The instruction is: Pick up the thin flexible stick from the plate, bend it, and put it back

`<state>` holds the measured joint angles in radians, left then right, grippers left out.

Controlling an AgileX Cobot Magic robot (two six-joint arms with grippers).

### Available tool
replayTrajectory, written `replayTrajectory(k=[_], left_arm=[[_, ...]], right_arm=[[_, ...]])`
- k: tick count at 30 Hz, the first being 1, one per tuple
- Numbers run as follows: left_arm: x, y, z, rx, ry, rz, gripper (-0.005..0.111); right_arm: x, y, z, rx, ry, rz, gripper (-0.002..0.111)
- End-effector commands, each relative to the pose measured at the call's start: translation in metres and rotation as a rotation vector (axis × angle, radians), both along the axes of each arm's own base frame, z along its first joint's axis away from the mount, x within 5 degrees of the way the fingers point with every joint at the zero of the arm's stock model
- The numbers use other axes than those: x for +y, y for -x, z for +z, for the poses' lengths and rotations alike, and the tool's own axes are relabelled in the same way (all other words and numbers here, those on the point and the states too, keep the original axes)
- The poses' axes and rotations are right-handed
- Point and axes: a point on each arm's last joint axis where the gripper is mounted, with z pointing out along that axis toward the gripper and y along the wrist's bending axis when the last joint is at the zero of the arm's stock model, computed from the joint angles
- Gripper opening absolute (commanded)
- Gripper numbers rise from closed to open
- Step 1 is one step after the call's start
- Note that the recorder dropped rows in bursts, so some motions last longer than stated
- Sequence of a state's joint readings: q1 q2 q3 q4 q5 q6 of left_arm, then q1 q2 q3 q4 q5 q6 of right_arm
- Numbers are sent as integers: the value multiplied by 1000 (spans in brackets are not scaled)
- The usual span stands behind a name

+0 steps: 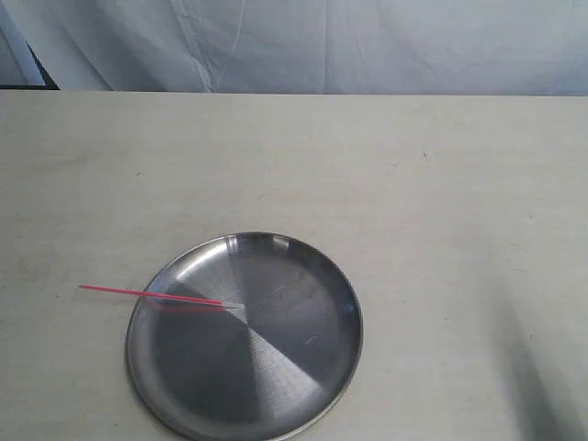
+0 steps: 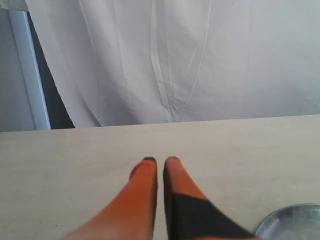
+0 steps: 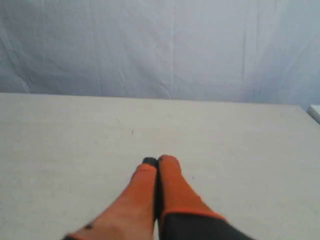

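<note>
The thin pink-red stick [image 1: 152,294] lies straight across the left rim of the shiny steel plate [image 1: 276,367], one end over the bare table, the other near the plate's middle. Neither gripper shows in the exterior view. In the left wrist view my left gripper [image 2: 160,160] hangs above bare table with its orange fingers nearly together and nothing between them; the plate's rim [image 2: 290,220] peeks in at a corner. In the right wrist view my right gripper [image 3: 156,161] is shut and empty over bare table.
The pale table [image 1: 413,184] stretches wide around the plate. A white cloth backdrop [image 1: 322,46] hangs behind the table's far edge. A dark gap and white post [image 2: 30,75] stand at the backdrop's side.
</note>
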<state>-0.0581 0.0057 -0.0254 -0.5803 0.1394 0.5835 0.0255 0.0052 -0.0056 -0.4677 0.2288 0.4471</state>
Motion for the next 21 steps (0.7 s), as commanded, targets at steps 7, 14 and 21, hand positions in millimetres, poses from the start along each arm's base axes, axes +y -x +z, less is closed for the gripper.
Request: replayTrajectory(k=[7, 14, 21], left_arm=[[1, 0, 0, -6, 8, 9, 7], [1, 0, 0, -6, 8, 9, 7], [1, 0, 0, -6, 8, 9, 7]], right_arm=[[17, 10, 51, -586, -358, 255, 0], [17, 27, 74, -883, -471, 371, 0], [9, 10, 57, -569, -714, 219, -1]])
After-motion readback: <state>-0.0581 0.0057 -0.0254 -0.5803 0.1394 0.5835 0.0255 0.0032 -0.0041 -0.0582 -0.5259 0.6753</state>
